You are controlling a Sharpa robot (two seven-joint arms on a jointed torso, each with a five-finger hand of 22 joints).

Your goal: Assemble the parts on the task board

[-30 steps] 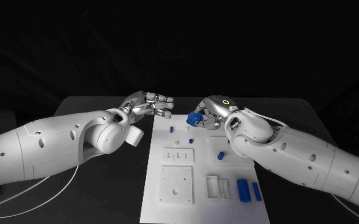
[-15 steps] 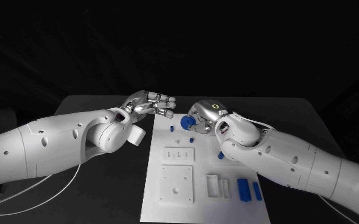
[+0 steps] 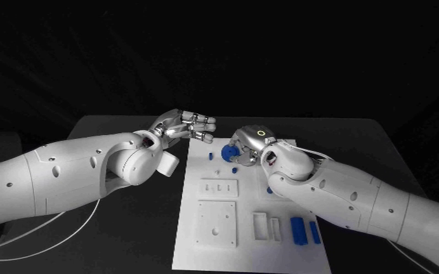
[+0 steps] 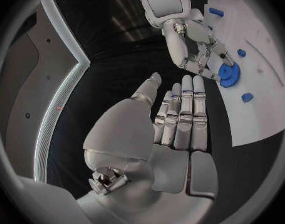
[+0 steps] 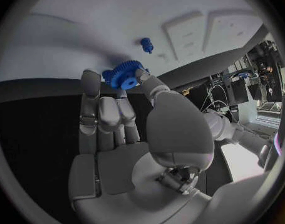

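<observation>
While the right hand (image 3: pixel 245 145) hangs over the far end of the task board (image 3: pixel 248 248), its fingertips (image 5: pixel 142 75) are clamped on a blue gear (image 5: pixel 124 74), which sits just above the white surface near a small blue peg (image 3: pixel 234 170). Over on the left, just off the board's far left corner, the left hand (image 3: pixel 186 126) holds nothing, fingers (image 4: pixel 182 109) stretched out straight and side by side.
</observation>
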